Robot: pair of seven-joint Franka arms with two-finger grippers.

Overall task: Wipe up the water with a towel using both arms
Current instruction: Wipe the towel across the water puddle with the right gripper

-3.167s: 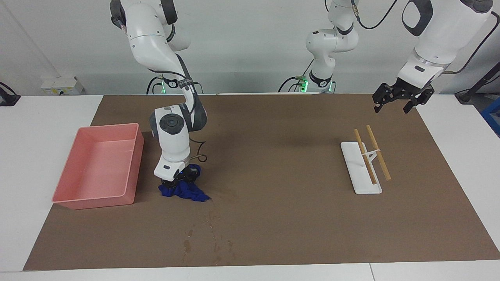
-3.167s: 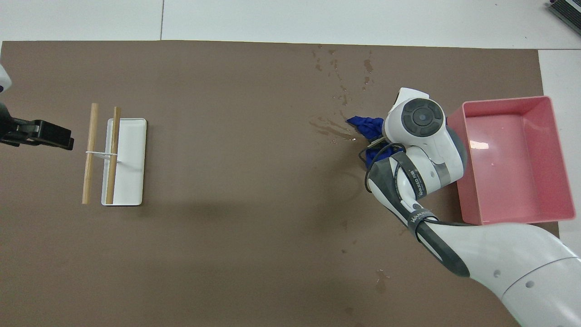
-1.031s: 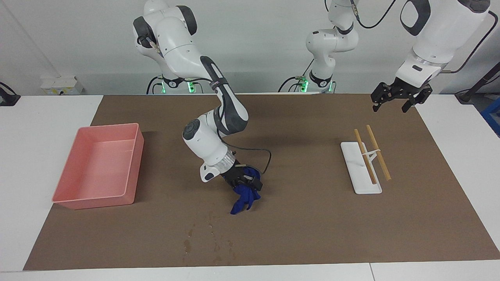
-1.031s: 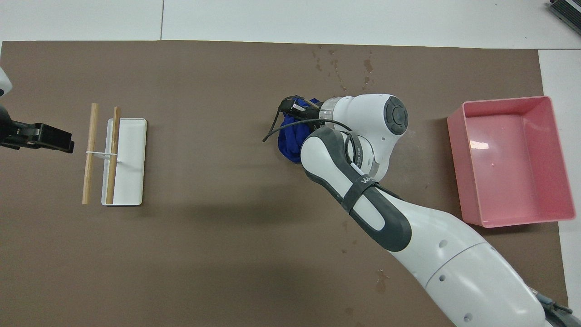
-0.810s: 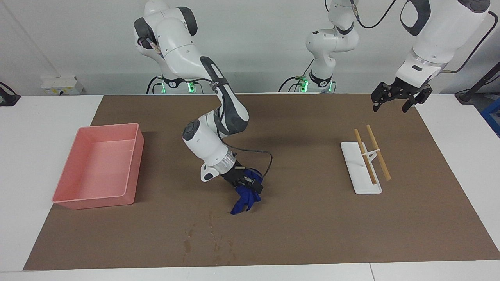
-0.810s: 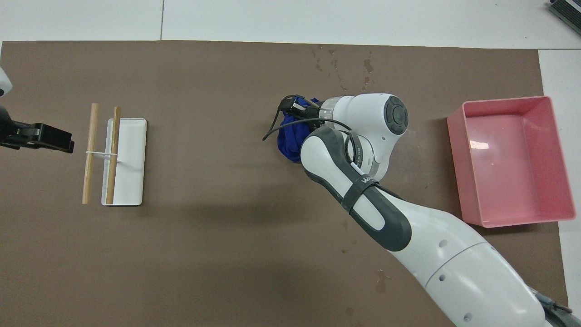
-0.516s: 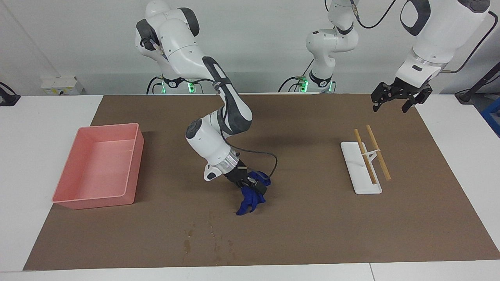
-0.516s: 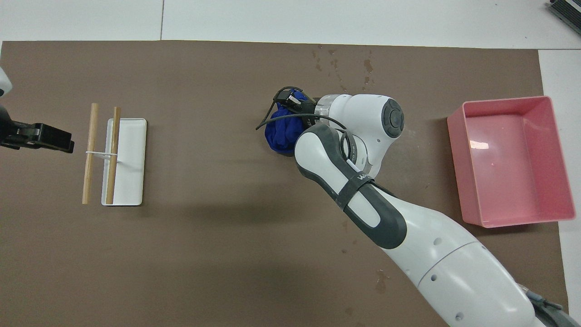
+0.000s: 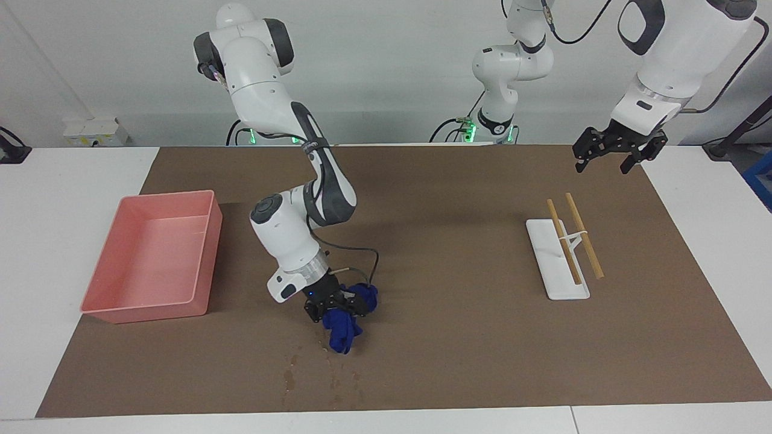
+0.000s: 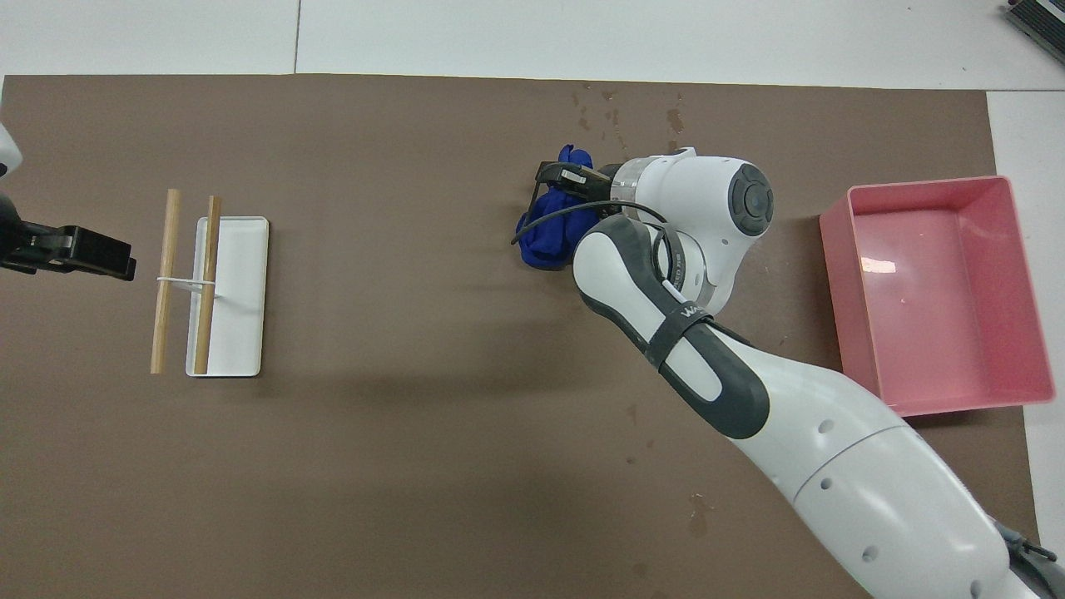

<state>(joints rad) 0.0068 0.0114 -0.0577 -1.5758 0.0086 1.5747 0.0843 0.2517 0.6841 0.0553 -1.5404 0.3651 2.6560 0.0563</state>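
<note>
Right tool (image 9: 335,307), wrist bent steeply down, clenches blue towel (image 9: 345,319) over wet blotches (image 9: 325,377); left tool (image 9: 612,150), spread, hovers at chopsticks' (image 9: 573,238) nine o'clock.

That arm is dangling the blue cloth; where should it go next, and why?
Probably lower the towel onto the water, slightly farther from the robots: the right pincer holds it bunched just short of those blotches, which remain unwiped.

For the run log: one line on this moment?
right tool: shut on towel, above water | left tool: open, waiting
</note>
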